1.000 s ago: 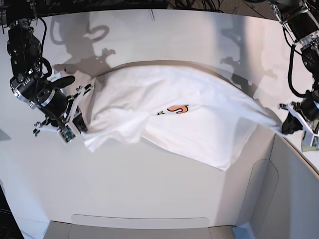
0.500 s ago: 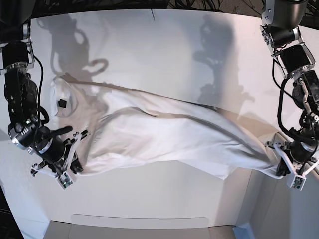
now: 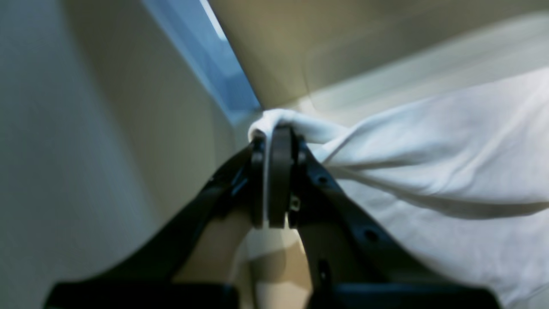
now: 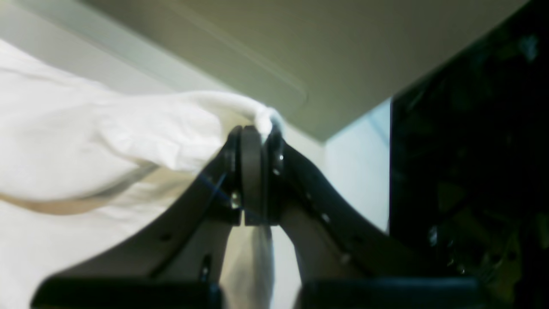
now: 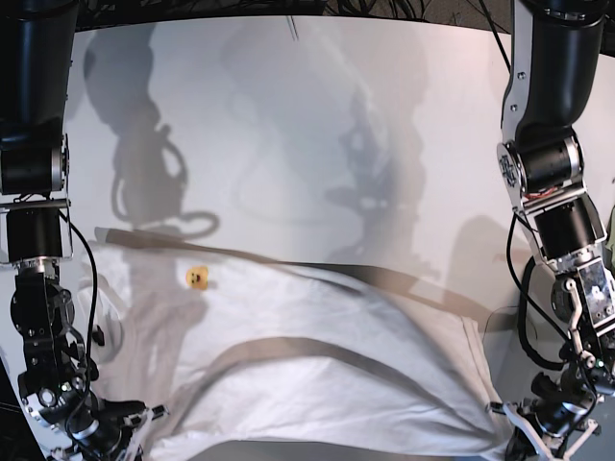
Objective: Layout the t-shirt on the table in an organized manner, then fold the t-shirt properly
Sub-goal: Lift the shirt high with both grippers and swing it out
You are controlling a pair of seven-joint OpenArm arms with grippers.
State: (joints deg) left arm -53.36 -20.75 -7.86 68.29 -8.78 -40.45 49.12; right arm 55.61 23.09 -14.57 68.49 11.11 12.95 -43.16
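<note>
- left gripper [image 3: 274, 137]: jaws clamped on a bunched corner of the t-shirt [image 3: 450, 141], cloth wadded over the fingertips; wrist view blurred
- right gripper [image 4: 253, 133]: jaws pinched tight on another bunched corner of the shirt, small tuft poking past the tips
- in base view the left gripper [image 5: 538, 444] sits at the near right corner, the right gripper [image 5: 106, 444] at the near left corner, both low at the frame's bottom edge
- t-shirt [image 5: 317, 384] is stretched between the two grips across the near part of the table [image 5: 288, 125]; mostly plain white side showing, a small yellow-orange print spot up left
- a long ridge or fold curves across the middle of the shirt, so it looks not yet flat; left side looks rumpled near the sleeve area
- judgement: layout step in hand, folding not begun
- risk: grips hold only small wads, so a harder pull could slip a corner out and the cloth would collapse
- risk: shirt lies near the table's front edge; more pull away from the robot could drag the hem off
- risk: letting go with that ridge in place would bake the crease into the fold
- risk: uneven pull would skew the shirt
</note>
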